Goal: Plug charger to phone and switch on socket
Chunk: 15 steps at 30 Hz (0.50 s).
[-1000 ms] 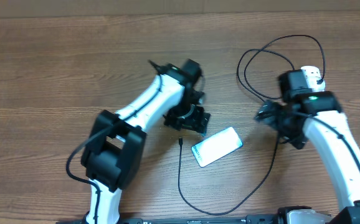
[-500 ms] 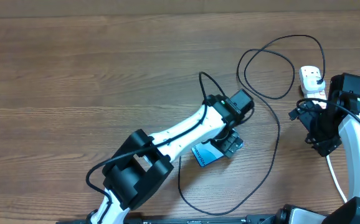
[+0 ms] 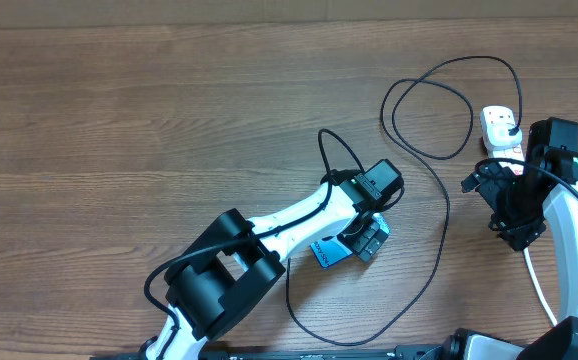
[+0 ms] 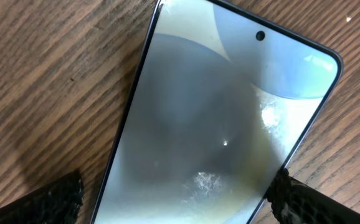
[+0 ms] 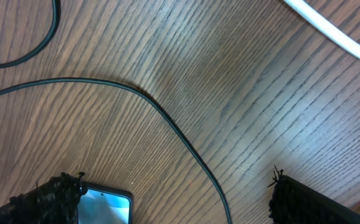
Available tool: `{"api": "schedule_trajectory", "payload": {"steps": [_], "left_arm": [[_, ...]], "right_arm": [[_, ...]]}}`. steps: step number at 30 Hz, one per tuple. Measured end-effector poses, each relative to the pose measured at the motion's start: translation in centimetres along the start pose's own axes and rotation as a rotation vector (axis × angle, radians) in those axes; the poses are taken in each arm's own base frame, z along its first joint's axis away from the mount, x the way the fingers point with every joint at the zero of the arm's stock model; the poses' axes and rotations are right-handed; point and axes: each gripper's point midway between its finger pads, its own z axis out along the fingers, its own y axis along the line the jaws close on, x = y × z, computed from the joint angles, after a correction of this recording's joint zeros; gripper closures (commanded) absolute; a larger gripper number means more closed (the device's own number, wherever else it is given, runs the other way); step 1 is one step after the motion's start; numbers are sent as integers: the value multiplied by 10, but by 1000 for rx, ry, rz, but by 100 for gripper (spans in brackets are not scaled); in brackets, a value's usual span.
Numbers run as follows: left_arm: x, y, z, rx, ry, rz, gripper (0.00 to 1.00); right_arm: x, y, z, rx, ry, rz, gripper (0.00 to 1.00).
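1. Hovering low over the phone (image 4: 217, 112), the left gripper (image 3: 367, 236) has its jaws spread wider than the phone. In the left wrist view one black fingertip (image 4: 49, 202) sits clear of the phone's left edge. The other sits just beside the right edge, and neither clamps the phone.
2. The phone lies flat and screen up on the wooden table (image 3: 119, 120), in the front half near the middle. From overhead the left arm covers most of it, leaving only a blue corner in sight.
3. The right gripper (image 5: 183, 200) is released as well, its fingers wide apart and holding nothing. It hangs above bare wood at the table's right side, just in front of the socket (image 3: 499, 128).
4. The charger (image 5: 80, 80) crosses the wood below the right gripper as a thin black line. A corner of the phone shows at the bottom of that same view.
5. Seen from overhead, the charger leaves a dark plug on the socket and makes two loops toward the back of the table. It then sweeps forward in a long curve to the front edge and turns up toward the phone.
6. Its tip end runs under the left arm, so I cannot tell whether it touches the phone.
7. The socket lies near the right edge, well apart from the phone. Its white cord (image 5: 336, 31) trails forward past the right arm, and I cannot tell how its switch is set.
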Motion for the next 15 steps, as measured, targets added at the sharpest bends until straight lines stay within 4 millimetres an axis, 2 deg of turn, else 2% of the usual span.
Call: {"api": "schedule_trajectory", "payload": {"steps": [11,15], "left_arm": [[5,5,0,-21,-6,5,10],[8,21,0,-118,-6,-36,10]], "right_arm": [[11,2,0,-18,52,-25,0],[20,13,-2,-89,102,-95,0]]}}
